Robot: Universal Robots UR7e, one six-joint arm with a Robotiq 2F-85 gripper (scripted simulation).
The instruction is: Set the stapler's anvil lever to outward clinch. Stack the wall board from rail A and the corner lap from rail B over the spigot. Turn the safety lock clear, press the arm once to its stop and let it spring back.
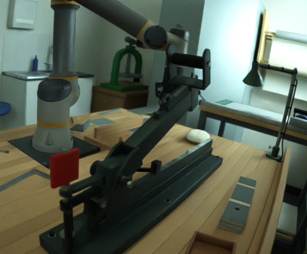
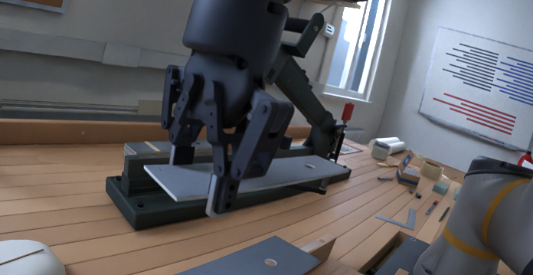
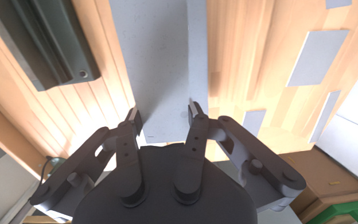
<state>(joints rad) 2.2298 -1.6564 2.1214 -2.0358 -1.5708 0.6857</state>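
My gripper point(image 2: 199, 177) point(image 3: 164, 115) hangs beside the far end of the stapler point(image 1: 137, 183), behind its raised arm point(image 1: 158, 118), where the side camera mostly hides it. A flat grey wall board point(image 2: 245, 174) point(image 3: 158, 71) runs lengthwise alongside the stapler's base point(image 2: 214, 200), level and above the bench. The board has a small slot point(image 2: 309, 165) near its far end. The red safety lock flag point(image 1: 64, 167) stands at the stapler's hinge end. The arm's black handle point(image 1: 189, 60) is up. The gripper is closed across the near end of the wall board and holds it.
The robot's base point(image 1: 53, 118) stands on a dark plate behind the stapler. Wooden rails with grey boards point(image 2: 264, 258) lie to the right of it. A stack of grey strips point(image 1: 238, 203) lies on the bench's right side. A white rounded block point(image 1: 198, 136) sits near the stapler's far end.
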